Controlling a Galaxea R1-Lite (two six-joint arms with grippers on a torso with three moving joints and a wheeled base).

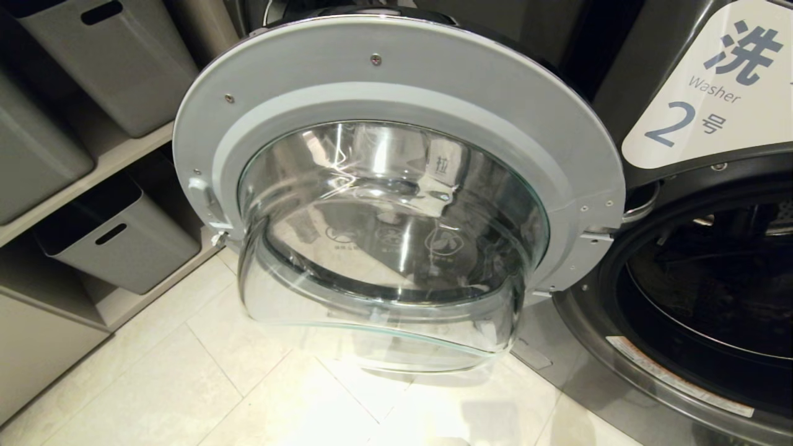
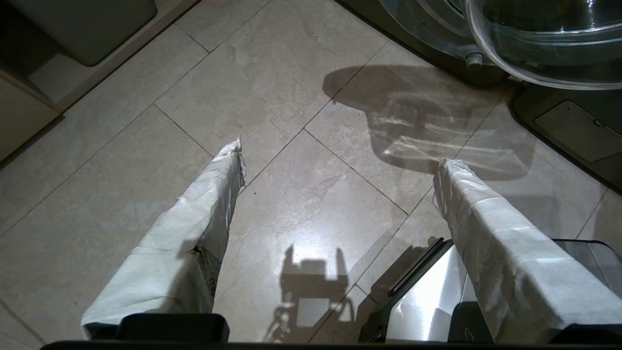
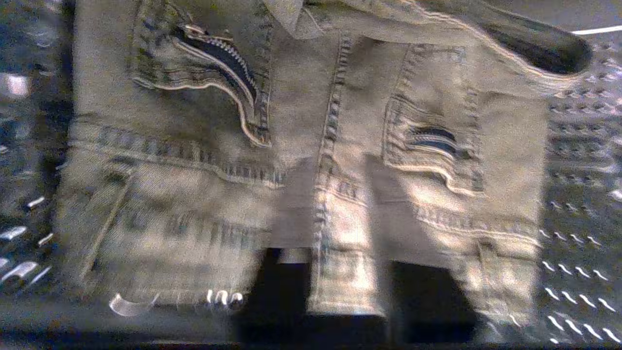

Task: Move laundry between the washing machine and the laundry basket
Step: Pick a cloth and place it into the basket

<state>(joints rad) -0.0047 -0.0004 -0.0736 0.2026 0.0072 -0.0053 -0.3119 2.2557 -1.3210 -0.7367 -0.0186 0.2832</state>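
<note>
The washing machine (image 1: 681, 347) stands at the right in the head view, its round glass door (image 1: 396, 186) swung wide open to the left. Its dark drum mouth (image 1: 712, 297) is exposed. Neither arm shows in that view. In the right wrist view, a faded denim jacket lies spread on the perforated drum wall (image 3: 583, 146). My right gripper (image 3: 340, 165) hovers close over the jacket, fingers slightly parted, with a denim seam showing in the gap. My left gripper (image 2: 342, 155) hangs wide open and empty above the floor tiles. The laundry basket is out of view.
Grey storage bins (image 1: 118, 241) sit on shelves at the left. Beige floor tiles (image 1: 248, 384) run under the open door. A dark drum paddle (image 3: 534, 43) lies beside the jacket. Part of a silver and black body (image 2: 427, 301) shows below the left gripper.
</note>
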